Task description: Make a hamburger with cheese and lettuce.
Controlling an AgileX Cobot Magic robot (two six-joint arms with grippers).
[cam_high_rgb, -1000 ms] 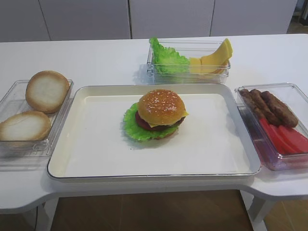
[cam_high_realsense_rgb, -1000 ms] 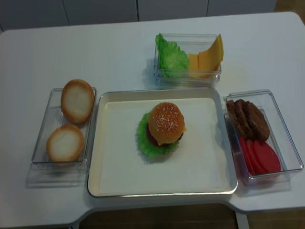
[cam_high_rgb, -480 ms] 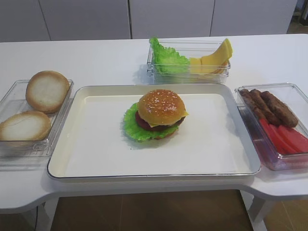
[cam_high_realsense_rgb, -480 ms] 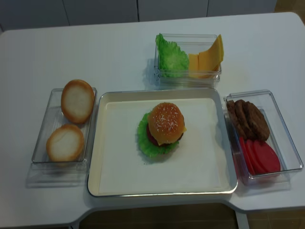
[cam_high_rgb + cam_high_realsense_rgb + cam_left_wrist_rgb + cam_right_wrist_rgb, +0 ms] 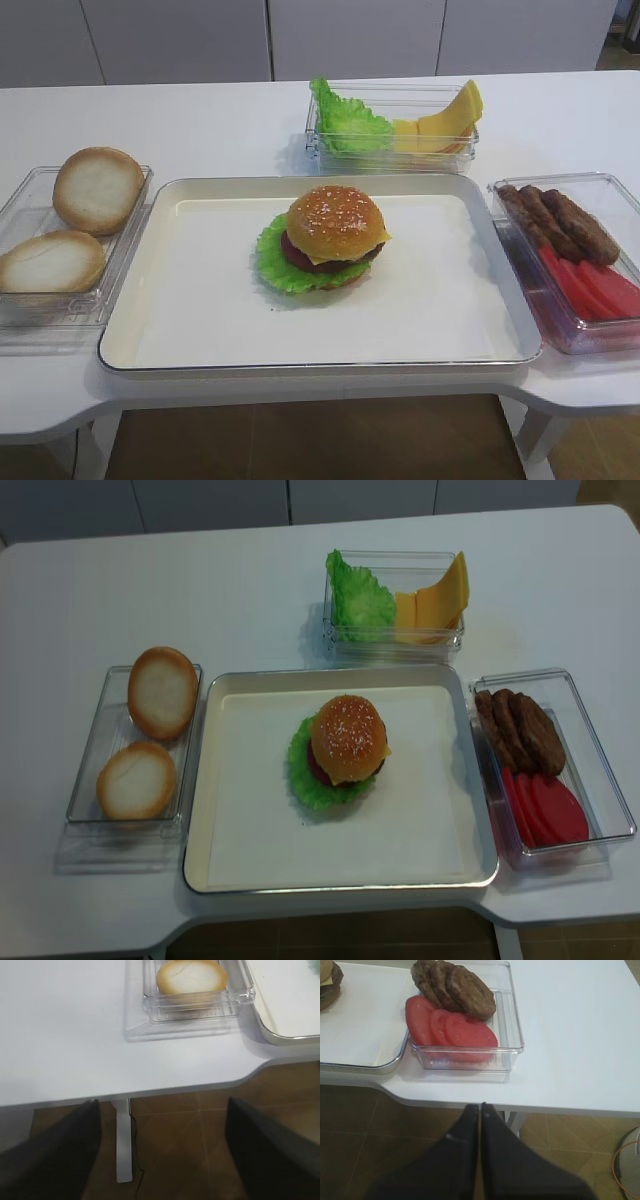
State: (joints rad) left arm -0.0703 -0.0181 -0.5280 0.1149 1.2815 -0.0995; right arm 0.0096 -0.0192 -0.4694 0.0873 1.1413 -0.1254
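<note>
Right claw (image 5: 480, 1110) clenched, empty, off the table edge; tomato box (image 5: 470, 1030) just ahead. Left claw (image 5: 160, 1125) spread wide, empty, bun box (image 5: 192, 985) ahead. Hamburger (image 5: 333, 232) on tray (image 5: 200, 320), far from both.

The right gripper (image 5: 480, 1110) has two smooth black fingers that get thin toward the tips, with only a thin line between them. The left gripper (image 5: 162, 1115) has two dark, blurry, wedge-shaped fingers (image 5: 60, 1145). Both show below the white table (image 5: 570, 1035) edge.
</note>
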